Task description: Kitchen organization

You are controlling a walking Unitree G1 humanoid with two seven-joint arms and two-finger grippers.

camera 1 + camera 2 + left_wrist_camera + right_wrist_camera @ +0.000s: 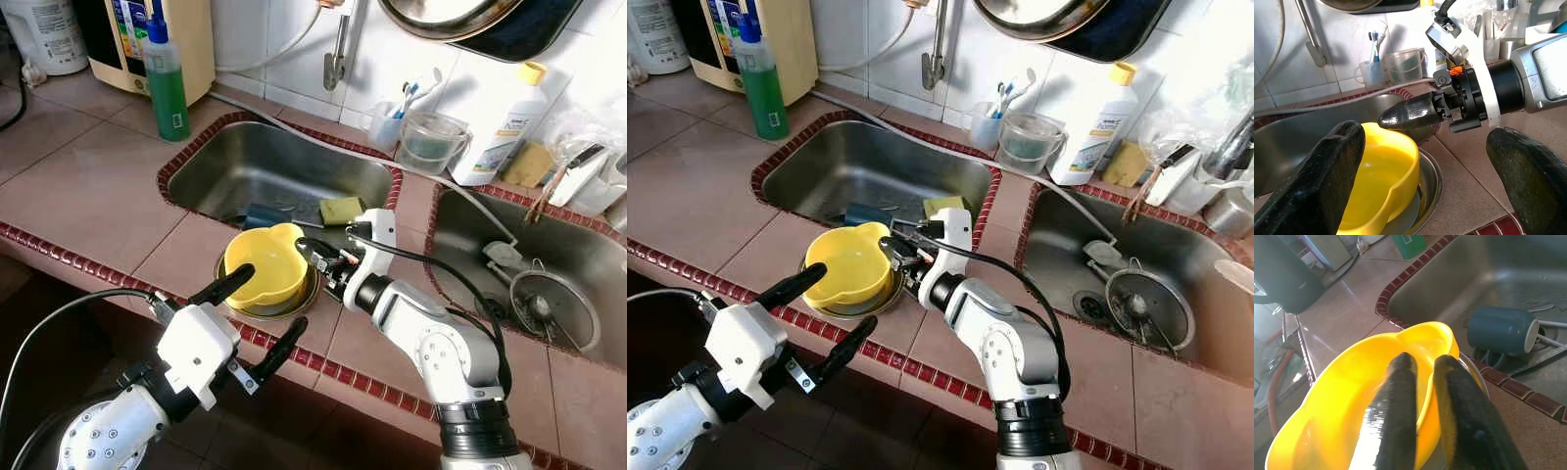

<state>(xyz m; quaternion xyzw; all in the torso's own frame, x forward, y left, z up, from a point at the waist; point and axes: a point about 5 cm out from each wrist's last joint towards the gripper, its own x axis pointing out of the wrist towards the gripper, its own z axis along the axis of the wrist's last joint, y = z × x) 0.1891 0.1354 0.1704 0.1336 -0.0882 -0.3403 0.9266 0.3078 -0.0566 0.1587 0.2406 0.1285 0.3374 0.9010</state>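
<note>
I have the right gripper (315,253) pinching the rim of the yellow bowl (263,264) (nested in a steel bowl (315,290) on the counter (88,186)) to lift it; my left gripper (257,318) waits nearby, fingers apart.

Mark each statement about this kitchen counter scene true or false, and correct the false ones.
1. The yellow bowl sits in a metal dish on the counter. True.
2. The right gripper grips the bowl's rim. True.
3. The left gripper is shut on a sponge. False: it is open, holding nothing.
4. The green bottle lies in the sink. False: it stands upright on the counter.
5. A blue mug lies in the sink. True.
</note>
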